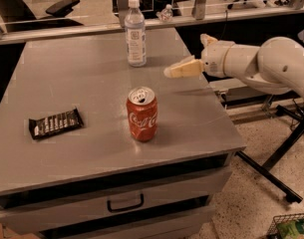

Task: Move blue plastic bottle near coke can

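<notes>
A dark wrapper (56, 123) lies by the desk's (67, 73) left edge, the coke can (141, 114) stands mid-desk toward the front, and the blue plastic bottle (135, 33) stands upright by the back edge. Tall and light, the bottle would likely topple or skid off that edge if struck high. The claw (185, 54), spread apart and empty, hovers over the right edge, right of the bottle without touching.

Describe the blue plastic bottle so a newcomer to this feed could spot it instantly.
On the grey table, look to the far edge, behind the coke can; the gripper hovers over the table's right side. The blue plastic bottle stands upright: tall, clear bluish, white cap, pale label, taller than the red can and unlike the flat dark candy bar.
</notes>
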Available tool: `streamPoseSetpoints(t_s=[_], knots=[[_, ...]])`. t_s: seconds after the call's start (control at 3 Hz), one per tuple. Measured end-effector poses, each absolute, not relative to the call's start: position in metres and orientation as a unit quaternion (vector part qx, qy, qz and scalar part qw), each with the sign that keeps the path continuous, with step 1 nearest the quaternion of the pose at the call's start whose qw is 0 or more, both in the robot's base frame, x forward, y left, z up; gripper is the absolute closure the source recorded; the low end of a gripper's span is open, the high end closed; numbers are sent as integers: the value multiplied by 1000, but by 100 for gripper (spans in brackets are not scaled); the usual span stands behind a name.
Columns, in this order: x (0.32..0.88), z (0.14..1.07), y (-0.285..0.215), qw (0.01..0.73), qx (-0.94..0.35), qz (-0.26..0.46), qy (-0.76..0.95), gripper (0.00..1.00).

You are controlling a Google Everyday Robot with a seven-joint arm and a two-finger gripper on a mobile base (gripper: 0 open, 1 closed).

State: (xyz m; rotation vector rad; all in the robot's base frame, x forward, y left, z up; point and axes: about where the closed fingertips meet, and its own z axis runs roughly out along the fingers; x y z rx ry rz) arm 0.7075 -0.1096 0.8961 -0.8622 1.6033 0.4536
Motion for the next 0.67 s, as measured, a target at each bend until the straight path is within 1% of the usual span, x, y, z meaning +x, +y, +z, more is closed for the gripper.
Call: streamPoseSetpoints(t_s=[0.33,0.67], knots=[[741,888,-75,600,-369,218,675,0],[776,891,-23,607,-393,253,643,0]])
